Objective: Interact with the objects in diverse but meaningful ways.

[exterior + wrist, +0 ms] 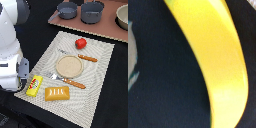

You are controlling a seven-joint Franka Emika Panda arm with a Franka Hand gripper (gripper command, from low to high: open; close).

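No readable text anywhere; coloured label on small yellow box [34, 85] too blurred.

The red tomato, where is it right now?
In the exterior view, the red tomato sits on the placemat at its far edge, just beyond the knife and round plate.

Yellow box [34, 85] beside orange bread block [57, 93]; red tomato [80, 43] well apart; banana [215, 60] close-up.

Banana [218, 60] smooth glossy plastic; placemat [100, 75] woven cloth; bread block [57, 93] ridged plastic
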